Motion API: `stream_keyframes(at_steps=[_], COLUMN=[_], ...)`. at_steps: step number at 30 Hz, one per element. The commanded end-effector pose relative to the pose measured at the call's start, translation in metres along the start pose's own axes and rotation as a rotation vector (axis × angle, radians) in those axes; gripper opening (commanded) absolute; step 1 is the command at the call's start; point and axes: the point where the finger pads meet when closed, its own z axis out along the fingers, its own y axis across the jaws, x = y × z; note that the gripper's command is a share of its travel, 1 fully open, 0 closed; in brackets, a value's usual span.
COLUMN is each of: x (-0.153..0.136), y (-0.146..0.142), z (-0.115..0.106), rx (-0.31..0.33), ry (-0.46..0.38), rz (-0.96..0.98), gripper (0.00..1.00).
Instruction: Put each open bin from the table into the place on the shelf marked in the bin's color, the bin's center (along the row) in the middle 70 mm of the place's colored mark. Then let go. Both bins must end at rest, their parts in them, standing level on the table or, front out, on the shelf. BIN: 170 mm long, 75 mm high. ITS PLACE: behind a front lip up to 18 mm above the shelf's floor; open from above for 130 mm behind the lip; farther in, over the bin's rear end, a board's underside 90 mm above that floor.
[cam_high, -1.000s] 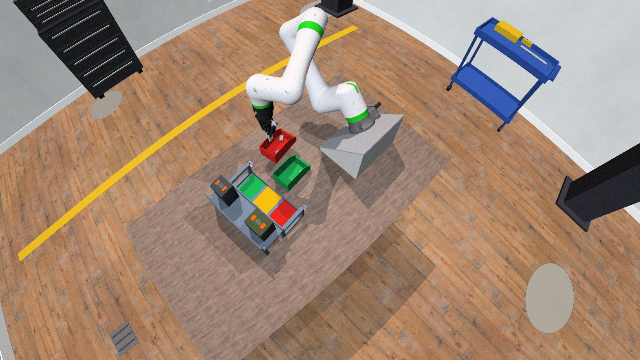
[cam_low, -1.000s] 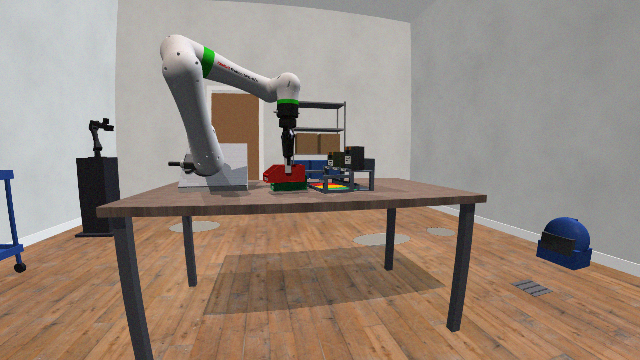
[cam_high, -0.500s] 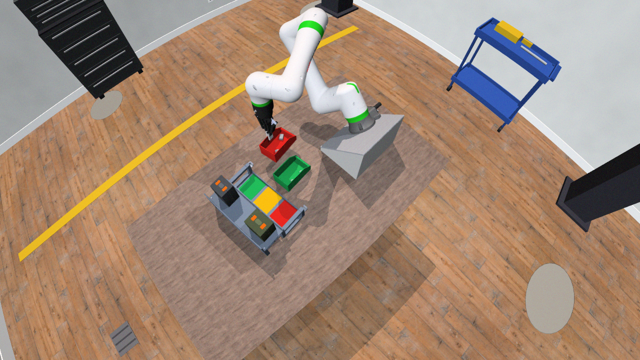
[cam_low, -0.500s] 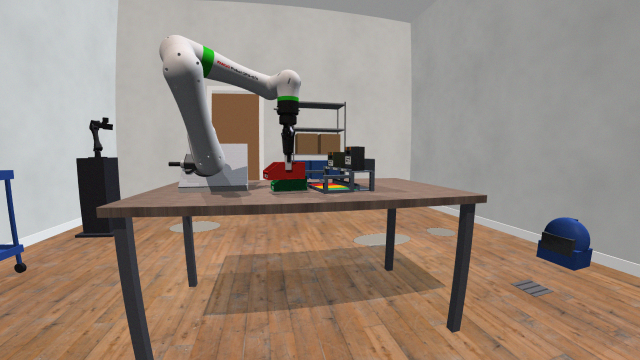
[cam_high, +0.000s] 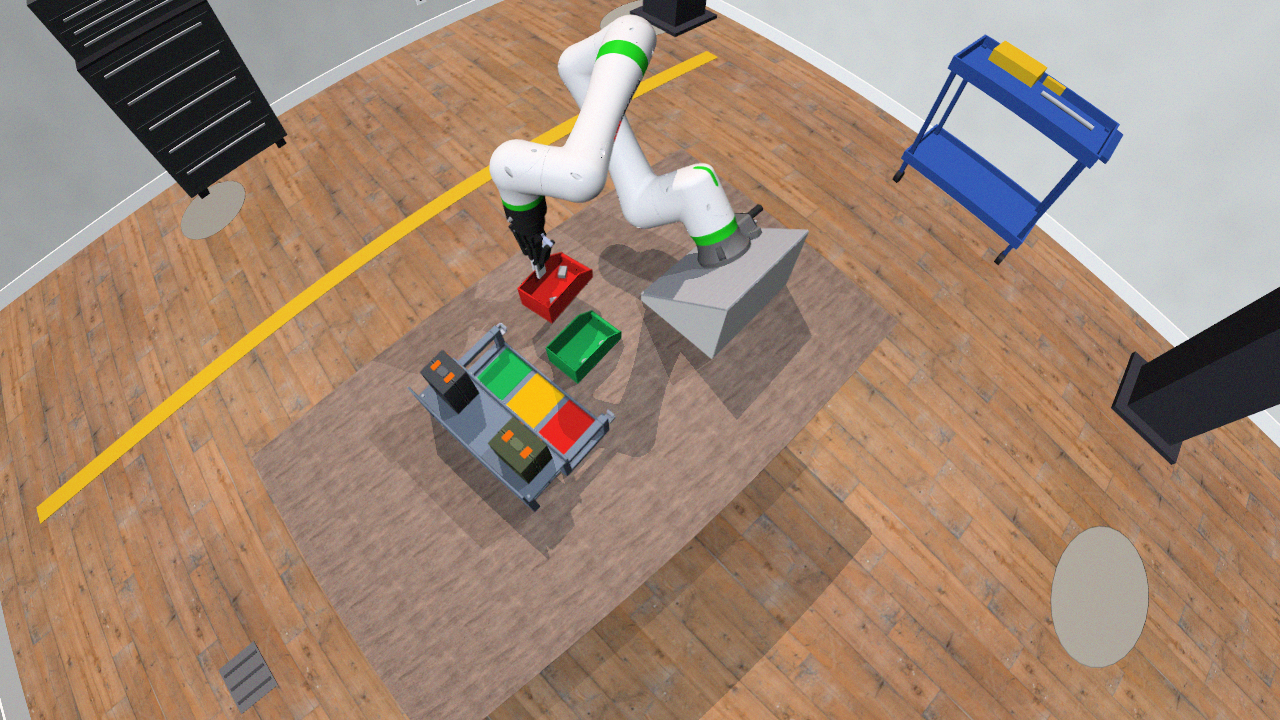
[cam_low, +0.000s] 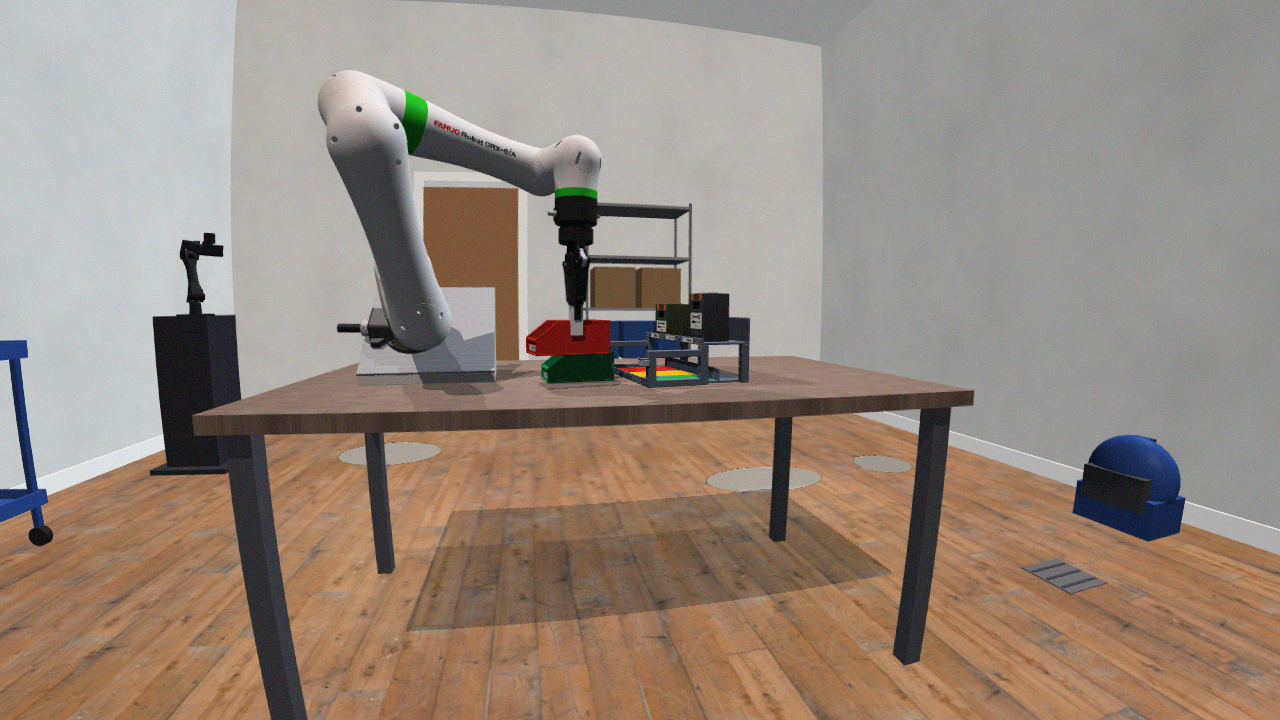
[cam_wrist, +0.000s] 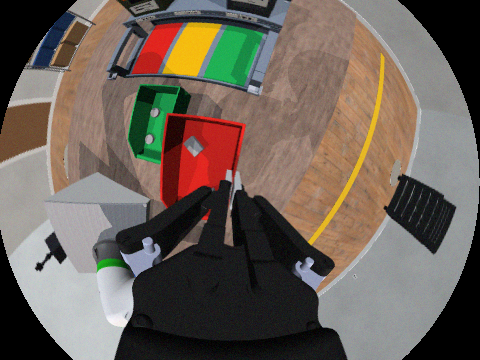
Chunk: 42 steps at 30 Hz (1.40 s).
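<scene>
Evidently pincer (cam_high: 539, 268) (cam_low: 576, 329) (cam_wrist: 231, 179) is pinching red bin's (cam_high: 548, 299) (cam_low: 572, 338) (cam_wrist: 210, 150) side wall; rigid-looking shell probably resisting flex, loose gray part (cam_high: 562, 271) (cam_wrist: 194, 146) likely sliding if tilting.

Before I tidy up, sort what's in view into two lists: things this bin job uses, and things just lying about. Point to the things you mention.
Part of the job:
- red open bin (cam_high: 548, 299) (cam_low: 572, 338) (cam_wrist: 215, 132), held by the gripper (cam_high: 539, 270) (cam_low: 576, 329) (cam_wrist: 231, 179)
- green open bin (cam_high: 577, 360) (cam_low: 577, 368) (cam_wrist: 145, 95)
- shelf with red, yellow and green marks (cam_high: 601, 433) (cam_low: 705, 365) (cam_wrist: 255, 90)

Not part of it:
- blue cart (cam_high: 1074, 134) (cam_low: 19, 420)
- black drawer cabinet (cam_high: 174, 94) (cam_wrist: 420, 212)
- blue domed object (cam_low: 1134, 470)
</scene>
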Motion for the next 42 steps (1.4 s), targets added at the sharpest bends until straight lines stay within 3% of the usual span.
stream_keyframes(at_steps=[1, 42], x=[0.0002, 0.0002], y=[0.0000, -0.0001], z=[-0.0019, -0.0053], rx=[0.000, 0.000], ry=[0.000, 0.001], rz=[0.000, 0.000], gripper=[0.00, 0.00])
